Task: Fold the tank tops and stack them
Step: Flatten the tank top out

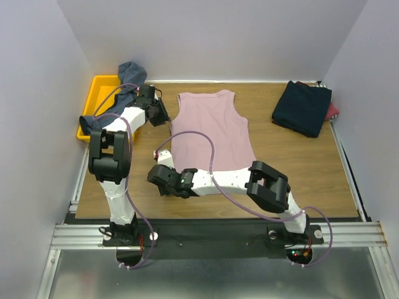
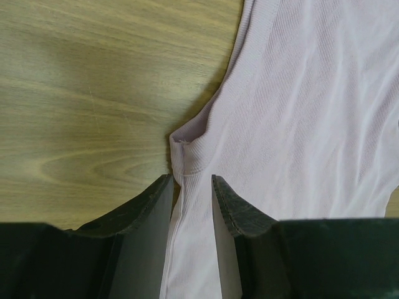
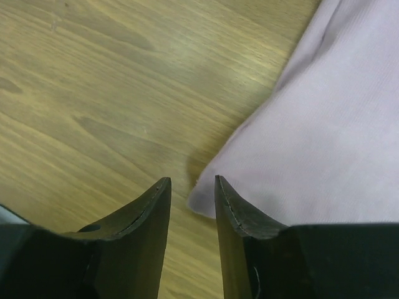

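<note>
A dusty pink tank top [image 1: 212,134] lies flat in the middle of the table, neck toward the back. My left gripper [image 1: 163,115] is at its left armhole. In the left wrist view the open gripper [image 2: 192,177] straddles the pink side edge [image 2: 187,156] just below the armhole. My right gripper [image 1: 163,174] is at the pink top's near left hem corner [image 3: 206,200], which sits between the open gripper's tips [image 3: 192,179]. A slate blue-grey tank top [image 1: 128,78] hangs over the tray. A folded dark navy tank top [image 1: 302,107] lies back right, with a red one [image 1: 333,111] showing under it.
A yellow plastic tray [image 1: 100,90] stands at the back left corner, behind the left arm. White walls close in the table at the back and both sides. Bare wood [image 1: 299,168] lies right of the pink top.
</note>
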You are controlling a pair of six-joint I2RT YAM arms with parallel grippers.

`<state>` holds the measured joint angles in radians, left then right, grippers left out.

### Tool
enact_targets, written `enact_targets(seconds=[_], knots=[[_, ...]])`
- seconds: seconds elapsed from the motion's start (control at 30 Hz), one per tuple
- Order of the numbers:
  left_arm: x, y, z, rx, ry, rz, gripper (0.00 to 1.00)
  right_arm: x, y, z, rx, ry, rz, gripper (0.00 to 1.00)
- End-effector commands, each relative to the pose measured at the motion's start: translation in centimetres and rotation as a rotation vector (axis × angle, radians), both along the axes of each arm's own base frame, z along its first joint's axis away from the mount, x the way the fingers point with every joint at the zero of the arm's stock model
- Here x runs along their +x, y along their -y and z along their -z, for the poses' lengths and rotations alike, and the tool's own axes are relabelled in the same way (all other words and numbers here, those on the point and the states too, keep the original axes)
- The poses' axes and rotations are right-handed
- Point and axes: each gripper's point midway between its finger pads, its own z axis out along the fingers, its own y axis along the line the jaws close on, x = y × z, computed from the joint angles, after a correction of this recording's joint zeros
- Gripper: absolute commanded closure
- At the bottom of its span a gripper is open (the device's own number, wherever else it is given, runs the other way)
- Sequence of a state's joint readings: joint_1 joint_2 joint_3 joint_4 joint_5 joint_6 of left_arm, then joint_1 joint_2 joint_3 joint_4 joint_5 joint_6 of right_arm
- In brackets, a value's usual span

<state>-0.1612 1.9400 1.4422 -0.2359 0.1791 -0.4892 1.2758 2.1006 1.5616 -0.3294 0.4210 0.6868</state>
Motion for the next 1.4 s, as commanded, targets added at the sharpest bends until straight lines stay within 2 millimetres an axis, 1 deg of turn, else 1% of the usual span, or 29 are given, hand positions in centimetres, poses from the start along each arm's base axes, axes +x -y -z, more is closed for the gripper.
enact_targets(seconds=[0.0,0.07,0.23,0.3,0.33,0.4,0.43,0.47,0.5,0.53,0.57,0.6,0.63,0.67,0.7,0.73,0.77,0.8,0.83,0.87,0.9,0.93,0.97,1.03,1.13,1.2,1.23,1.27,1.37], knots=[[1.2,-0.3,-2.1,0.0,0.057,0.007,0.58,1.1,-0.1,0.0,-0.064,0.091,0.033,0.6],[1.2,-0.3,-2.3,-0.004,0.061,0.009,0.58,0.9,-0.3,0.4,-0.07,0.08,0.024,0.6],[1.3,-0.5,-2.3,-0.006,0.061,0.0,0.58,0.3,0.0,1.9,-0.097,0.058,0.013,0.61],[1.2,-0.4,-2.2,-0.012,0.057,-0.005,0.58,-0.2,0.5,2.7,-0.112,0.039,0.006,0.64],[1.2,-0.4,-2.4,-0.014,0.062,-0.012,0.58,-0.5,0.7,2.6,-0.108,0.029,0.003,0.66],[0.7,-0.6,-1.9,-0.015,0.049,-0.028,0.58,-1.0,1.6,3.1,-0.122,0.015,0.007,0.73],[0.8,-0.8,-2.5,-0.025,0.065,-0.05,0.58,-1.1,2.0,2.4,-0.11,0.013,0.012,0.79],[0.3,-0.8,-1.9,-0.025,0.053,-0.061,0.58,-1.4,2.3,2.2,-0.107,0.008,0.015,0.81],[0.3,-0.9,-2.1,-0.043,0.061,-0.083,0.58,-1.6,3.1,2.6,-0.119,0.002,0.016,0.83],[0.1,-0.8,-2.6,-0.053,0.07,-0.092,0.58,-1.8,3.4,2.4,-0.117,-0.003,0.016,0.87],[-0.7,-0.8,-1.8,-0.06,0.05,-0.101,0.58,-2.0,3.6,1.0,-0.086,-0.005,0.012,0.89],[-0.7,-0.6,-2.1,-0.085,0.064,-0.118,0.58,-2.2,4.1,0.8,-0.085,-0.01,0.011,0.91],[-1.1,-0.6,-2.8,-0.097,0.08,-0.123,0.59,-2.7,5.3,1.2,-0.104,-0.02,0.009,0.94],[-1.4,-0.5,-2.8,-0.105,0.084,-0.128,0.59,-3.1,5.9,1.1,-0.101,-0.024,0.005,0.95],[-2.5,-0.4,-1.8,-0.106,0.064,-0.128,0.59,-3.3,6.4,-0.6,-0.062,-0.015,0.005,0.95],[-2.6,-0.2,-2.8,-0.123,0.098,-0.132,0.58,-3.9,7.7,0.3,-0.081,-0.034,0.002,0.95],[-3.6,-0.3,-1.8,-0.124,0.079,-0.137,0.58,-4.1,7.9,-0.1,-0.067,-0.037,-0.004,0.95],[-3.7,0.0,-2.0,-0.144,0.096,-0.136,0.58,-4.3,8.1,-1.2,-0.043,-0.035,-0.013,0.95],[-4.3,0.4,-2.3,-0.165,0.098,-0.124,0.58,-4.5,8.3,-1.2,-0.04,-0.044,-0.021,0.95],[-5.0,0.5,-1.5,-0.173,0.091,-0.121,0.58,-5.0,8.6,-0.9,-0.037,-0.06,-0.033,0.96],[-5.1,1.1,-2.0,-0.189,0.11,-0.105,0.58,-5.1,8.8,-1.2,-0.026,-0.065,-0.034,0.96],[-5.5,1.4,-1.7,-0.193,0.108,-0.096,0.57,-5.3,8.8,-1.2,-0.023,-0.071,-0.038,0.96],[-6.1,1.6,-1.0,-0.193,0.098,-0.089,0.56,-5.6,9.1,-1.0,-0.025,-0.081,-0.043,0.96],[-6.6,2.5,-0.4,-0.194,0.085,-0.063,0.56,-5.7,9.1,-1.1,-0.017,-0.089,-0.04,0.96],[-7.0,2.9,0.4,-0.184,0.077,-0.059,0.56,-5.7,9.0,-1.5,-0.005,-0.088,-0.038,0.96],[-6.9,3.1,0.7,-0.18,0.077,-0.061,0.56,-5.7,8.5,-1.9,0.007,-0.088,-0.044,0.96],[-6.9,3.0,1.2,-0.171,0.069,-0.063,0.56,-5.7,8.3,-1.9,0.009,-0.09,-0.047,0.96],[-6.6,3.3,1.1,-0.168,0.076,-0.057,0.56,-5.7,8.2,-1.7,0.003,-0.095,-0.052,0.96],[-6.1,2.8,1.6,-0.123,0.069,-0.083,0.56,-5.8,7.7,-1.6,0.008,-0.106,-0.055,0.97]])
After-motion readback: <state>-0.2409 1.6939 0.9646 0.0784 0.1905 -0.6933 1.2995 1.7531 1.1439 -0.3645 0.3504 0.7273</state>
